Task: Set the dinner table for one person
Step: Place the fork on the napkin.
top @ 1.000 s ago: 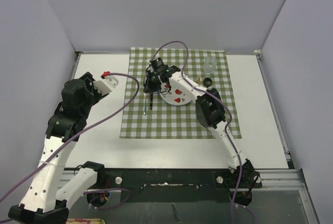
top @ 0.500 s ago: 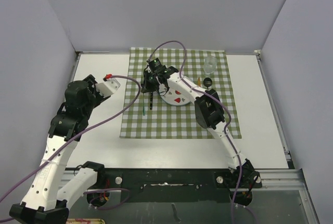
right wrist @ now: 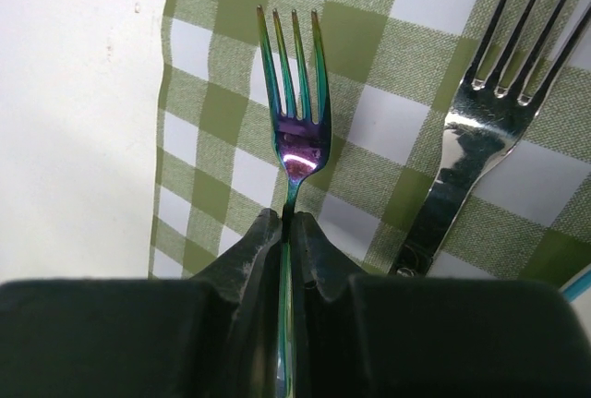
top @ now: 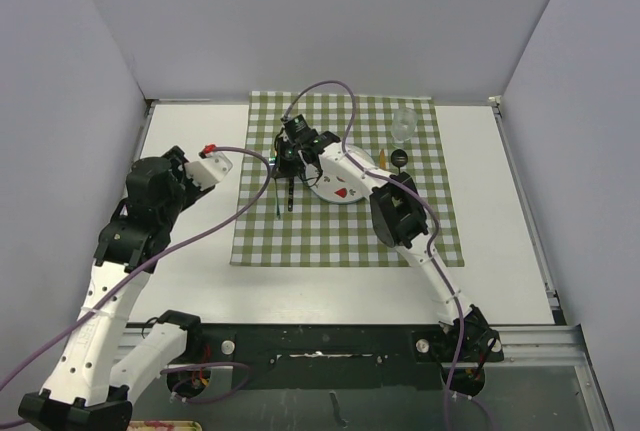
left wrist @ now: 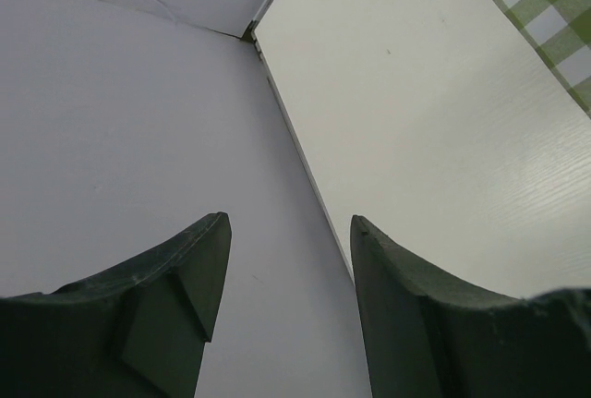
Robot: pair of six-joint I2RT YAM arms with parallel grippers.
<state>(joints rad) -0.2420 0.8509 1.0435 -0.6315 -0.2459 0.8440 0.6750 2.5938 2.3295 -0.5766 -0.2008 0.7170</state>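
Right claw: jaws pinched together on the handle of the rainbow fork, gripped just behind the neck.
- Fork's long axis runs straight ahead of the claw, tines leading. The tip is over the cloth; whether the tines touch it, cannot tell.
- Steel fork lies just right of the claw. It is roughly parallel with a slight tilt, tines the same way, and a clear strip of cloth separates the two.
- Plate sits further right, past the steel fork.
- Cloth edge is close on the claw's left, with bare worktop beyond it. The worktop runs under everything and shows white on every side of the cloth but the far one.

Judgement: lowering straight down keeps the fork on cloth. There is little slack leftward before the hem, and rightward risks nudging the steel fork.

Left claw: jaws apart and empty, over bare worktop well left of the cloth, facing the wall corner. The right arm is the nearer one.
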